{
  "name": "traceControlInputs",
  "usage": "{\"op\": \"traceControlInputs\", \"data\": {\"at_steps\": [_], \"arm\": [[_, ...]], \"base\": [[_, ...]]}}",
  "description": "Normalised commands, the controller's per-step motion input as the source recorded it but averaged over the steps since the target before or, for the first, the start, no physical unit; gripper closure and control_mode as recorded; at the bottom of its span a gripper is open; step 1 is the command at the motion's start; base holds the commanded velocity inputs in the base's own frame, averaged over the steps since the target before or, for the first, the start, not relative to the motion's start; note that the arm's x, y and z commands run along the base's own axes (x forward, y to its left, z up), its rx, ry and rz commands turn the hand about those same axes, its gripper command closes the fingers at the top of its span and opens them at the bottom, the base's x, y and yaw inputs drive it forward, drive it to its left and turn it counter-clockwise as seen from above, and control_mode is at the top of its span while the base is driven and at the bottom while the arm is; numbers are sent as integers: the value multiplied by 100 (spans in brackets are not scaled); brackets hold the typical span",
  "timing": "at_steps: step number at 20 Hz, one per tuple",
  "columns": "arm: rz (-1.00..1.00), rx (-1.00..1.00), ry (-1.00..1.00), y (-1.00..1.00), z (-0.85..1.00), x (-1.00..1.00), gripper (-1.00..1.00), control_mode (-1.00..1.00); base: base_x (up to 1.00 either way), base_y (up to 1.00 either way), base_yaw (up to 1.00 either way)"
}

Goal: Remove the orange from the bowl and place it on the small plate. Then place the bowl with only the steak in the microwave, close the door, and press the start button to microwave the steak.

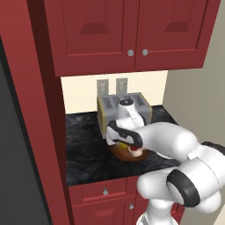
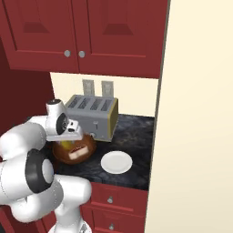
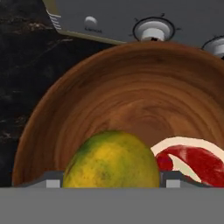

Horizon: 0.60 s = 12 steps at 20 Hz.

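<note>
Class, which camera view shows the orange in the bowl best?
The hand view: the orange sits large and close in the bowl, beside the steak. In the right base view it is a small yellow patch under the arm; the left base view also shows just a small yellow patch.

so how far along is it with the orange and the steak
Nothing looks finished yet. The yellow-orange round fruit still lies beside the red raw steak in the brown wooden bowl, and the gripper straddles it, not visibly gripping. The small white plate is bare. Moving the orange and all the microwaving remain.

arm bent low, gripper (image 3: pixel 109 183) jaws parted
</note>
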Motion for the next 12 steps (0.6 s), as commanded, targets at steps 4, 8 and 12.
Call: {"op": "traceControlInputs", "data": {"at_steps": [4, 8, 12], "arm": [[-3, 4, -3, -20, 100, -37, 100, -100], [-6, 14, 0, -90, 77, -27, 100, -100], [-15, 17, 0, -100, 10, -10, 100, -100]], "base": [[0, 0, 0], [0, 0, 0], [0, 0, 0]]}}
